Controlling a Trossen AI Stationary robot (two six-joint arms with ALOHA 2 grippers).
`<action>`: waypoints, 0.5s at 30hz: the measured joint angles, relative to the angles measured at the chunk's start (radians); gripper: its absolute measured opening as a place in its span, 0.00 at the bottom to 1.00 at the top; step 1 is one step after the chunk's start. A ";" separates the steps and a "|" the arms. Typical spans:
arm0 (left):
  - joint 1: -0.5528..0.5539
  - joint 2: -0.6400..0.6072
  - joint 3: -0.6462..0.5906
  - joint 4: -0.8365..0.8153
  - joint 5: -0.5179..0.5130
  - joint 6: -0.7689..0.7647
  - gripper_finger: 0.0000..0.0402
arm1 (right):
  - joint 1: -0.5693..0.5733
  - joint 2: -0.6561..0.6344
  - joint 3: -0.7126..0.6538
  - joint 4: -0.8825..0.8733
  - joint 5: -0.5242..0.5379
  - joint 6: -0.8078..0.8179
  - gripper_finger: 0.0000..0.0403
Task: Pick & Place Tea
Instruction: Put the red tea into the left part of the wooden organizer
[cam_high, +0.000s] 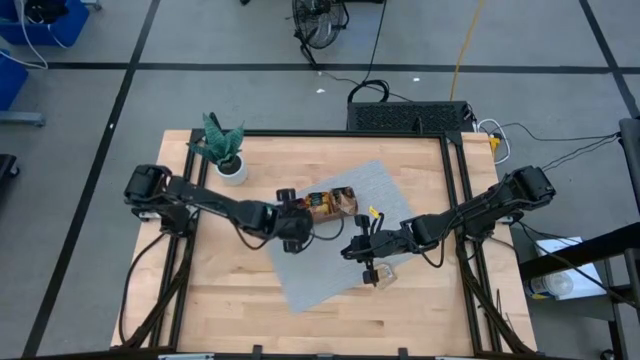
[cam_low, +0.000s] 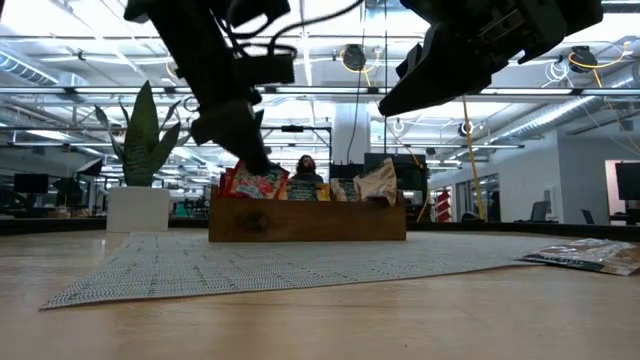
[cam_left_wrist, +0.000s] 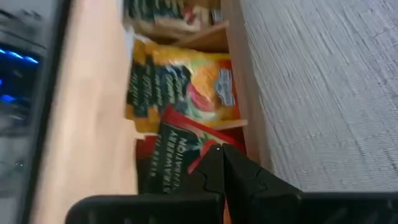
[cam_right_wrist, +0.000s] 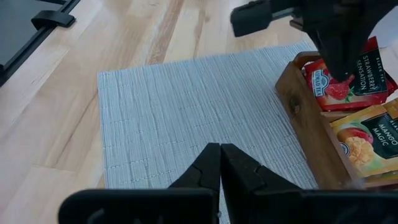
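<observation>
**Left gripper is shut and empty over a red tea bag in the wooden tray**

Lying nearest the low camera, one loose silvery packet (cam_low: 585, 255) sits flat on the bare desk, just off the grey mat's (cam_high: 340, 235) right side. On top of the mat, near its far edge, stands the brown wooden tray (cam_low: 307, 220). Tea bags (cam_low: 262, 183) stick up out of it in a row.

These tea bags are small, flat squares. At the tray's left end they are red, with a dark green patch, white letters and a strawberry picture. Next to them comes an orange-yellow one (cam_left_wrist: 180, 84) with a mango picture. More bags fill the other end of the tray, but what they look like is hard to tell.

From the desk's left edge, the left arm stretches across to the tray. Its left gripper (cam_high: 291, 222) points down into the tray's left end. Both fingers (cam_left_wrist: 214, 168) are squeezed together, empty, just over a red tea bag (cam_right_wrist: 348, 84), which sits in its slot.

From the desk's right edge, the right arm reaches in over the mat. Its right gripper (cam_right_wrist: 219, 155) hangs above the mat's near right part, close to the loose packet. Both fingers are pressed tight together and hold nothing.

A white pot with a green plant (cam_high: 226, 152) stands near the desk's far left corner.
</observation>
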 joint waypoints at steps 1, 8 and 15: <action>0.008 0.000 -0.004 -0.001 0.026 -0.012 0.00 | 0.000 0.000 0.000 -0.002 0.000 0.000 0.01; 0.040 0.000 -0.039 -0.002 0.090 -0.043 0.00 | 0.000 0.000 0.000 -0.003 0.000 0.000 0.01; 0.049 -0.001 -0.093 0.009 0.115 -0.089 0.00 | 0.000 0.000 0.000 -0.002 0.000 0.000 0.01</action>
